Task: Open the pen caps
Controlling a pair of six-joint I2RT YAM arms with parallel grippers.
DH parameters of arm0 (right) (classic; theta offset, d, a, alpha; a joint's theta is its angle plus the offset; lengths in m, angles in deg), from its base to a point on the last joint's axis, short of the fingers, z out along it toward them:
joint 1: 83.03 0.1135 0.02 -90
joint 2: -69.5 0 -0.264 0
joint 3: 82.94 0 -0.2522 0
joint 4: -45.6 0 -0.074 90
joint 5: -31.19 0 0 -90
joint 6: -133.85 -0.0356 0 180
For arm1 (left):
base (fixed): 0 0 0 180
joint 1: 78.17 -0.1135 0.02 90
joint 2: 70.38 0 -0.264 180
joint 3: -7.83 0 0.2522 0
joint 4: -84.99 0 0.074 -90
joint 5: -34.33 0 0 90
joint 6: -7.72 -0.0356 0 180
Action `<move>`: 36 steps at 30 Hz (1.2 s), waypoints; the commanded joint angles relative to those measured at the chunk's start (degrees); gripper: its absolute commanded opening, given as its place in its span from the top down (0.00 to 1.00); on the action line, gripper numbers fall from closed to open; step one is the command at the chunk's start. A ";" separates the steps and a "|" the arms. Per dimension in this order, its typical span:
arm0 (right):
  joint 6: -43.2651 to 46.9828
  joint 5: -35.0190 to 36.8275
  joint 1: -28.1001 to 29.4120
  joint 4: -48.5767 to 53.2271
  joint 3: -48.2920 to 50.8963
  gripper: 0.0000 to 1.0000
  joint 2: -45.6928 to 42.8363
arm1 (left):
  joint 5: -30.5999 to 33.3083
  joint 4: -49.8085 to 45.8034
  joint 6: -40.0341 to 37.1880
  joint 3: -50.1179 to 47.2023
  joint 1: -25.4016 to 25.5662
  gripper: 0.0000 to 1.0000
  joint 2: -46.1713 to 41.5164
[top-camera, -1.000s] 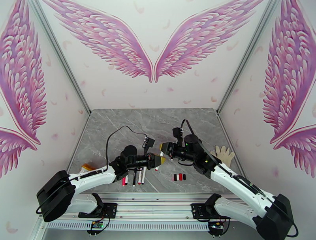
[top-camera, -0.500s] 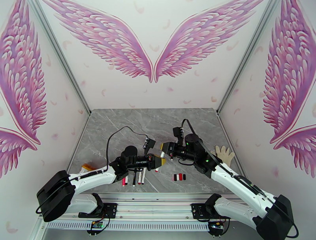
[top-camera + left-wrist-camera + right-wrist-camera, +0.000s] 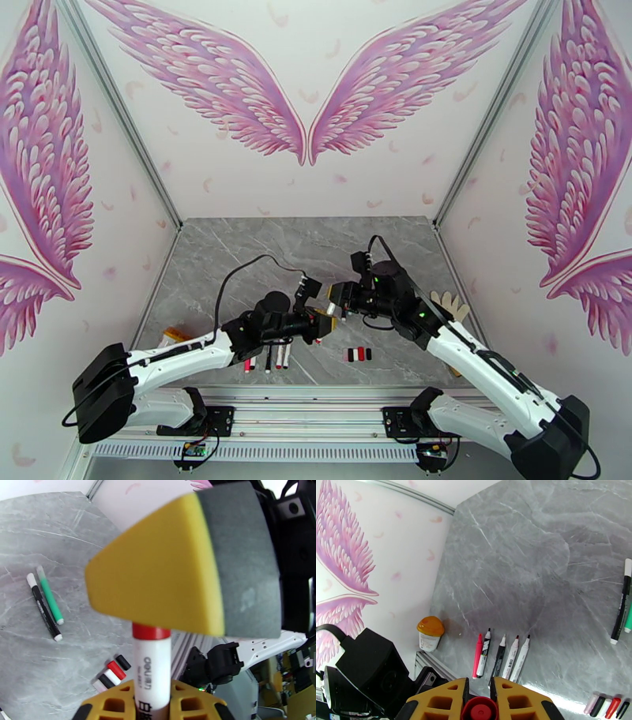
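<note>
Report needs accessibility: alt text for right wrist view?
Right gripper shut on a red pen cap at the bottom edge. Beyond, five uncapped pens lie in a row on the grey table, loose caps at lower right.

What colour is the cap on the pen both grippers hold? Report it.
Red; the cap shows best in the right wrist view, on a white pen.

A white pen point(image 3: 152, 669) with its red cap point(image 3: 151, 632) on is held above the worktop point(image 3: 521, 559). Five uncapped pens point(image 3: 498, 657) lie side by side, with five loose caps point(image 3: 606, 707) in a row nearby. A black pen point(image 3: 44, 608) and a green pen point(image 3: 49, 595) lie apart from them.
</note>
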 commanded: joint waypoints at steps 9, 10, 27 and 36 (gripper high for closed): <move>3.44 -6.12 -8.87 -10.45 -1.11 0.95 -1.47 | -17.48 11.17 6.99 -5.38 -1.00 0.97 1.81; 3.26 -7.07 -9.50 -11.59 -0.89 0.95 -1.47 | -17.98 12.20 7.39 -5.51 -1.01 0.97 1.82; 13.64 -1.18 -12.75 8.42 -6.02 0.95 0.24 | -4.13 3.68 4.49 -6.42 -1.09 0.95 -2.30; 16.40 8.37 -12.62 24.43 3.94 0.93 0.55 | 3.46 0.06 5.09 -6.65 -1.10 0.95 -3.36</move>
